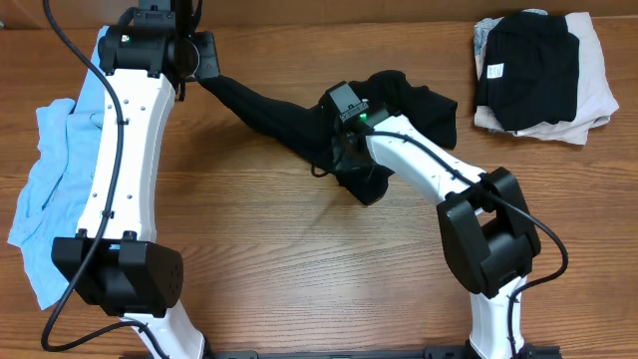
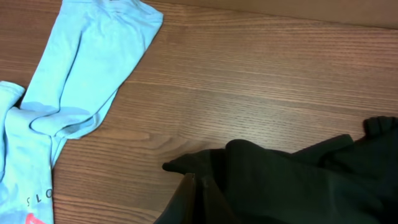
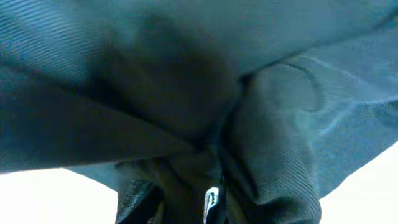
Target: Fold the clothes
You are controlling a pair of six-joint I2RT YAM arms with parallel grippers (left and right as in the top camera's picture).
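Left gripper point(image 1: 209, 68), upper left, is clamped on the end of the black garment point(image 1: 269, 112). Right gripper point(image 1: 337, 148), centre of frame, is pinched on its bunched middle. Blue garment point(image 1: 48, 184) lies far left.

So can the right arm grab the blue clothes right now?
Probably not. The right gripper looks clamped on the black garment, and the light blue clothes lie far across the table, past the left arm.

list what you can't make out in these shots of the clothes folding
- Right gripper: jaws buried in the black garment, which fills the blurred right wrist view.
- Print on the light blue garment: left wrist view, cut off by the bottom edge.
- White label on the folded pile: overhead, too small to read.
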